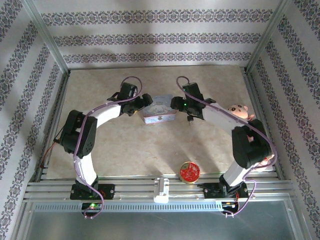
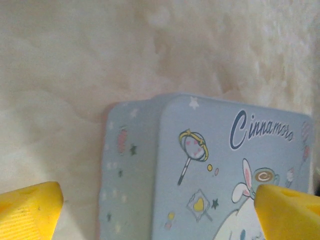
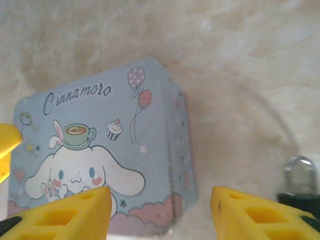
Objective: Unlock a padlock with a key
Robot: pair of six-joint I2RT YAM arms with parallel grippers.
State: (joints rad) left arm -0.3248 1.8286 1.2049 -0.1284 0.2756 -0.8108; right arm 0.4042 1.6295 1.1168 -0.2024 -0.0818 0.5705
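Observation:
The padlock (image 3: 300,192), dark-bodied with a silvery shackle, stands on the table just right of my right gripper's outer finger (image 3: 255,215). From above, the padlock (image 1: 190,120) is a dark speck under the right wrist. My right gripper (image 3: 160,215) is open over the right end of a pastel blue tin (image 3: 100,145). My left gripper (image 2: 160,215) is open too, its yellow fingers (image 2: 30,210) spread over the tin's (image 2: 220,165) left end. From above, the left gripper (image 1: 145,102) and right gripper (image 1: 175,104) flank the tin (image 1: 159,115). The key is out of view.
A round red-and-gold tin (image 1: 190,172) lies near the front edge. A pink plush toy (image 1: 239,111) sits beside the right arm. A white bracket (image 1: 161,190) stands on the front rail. Patterned walls close in the beige table (image 1: 150,150) on three sides.

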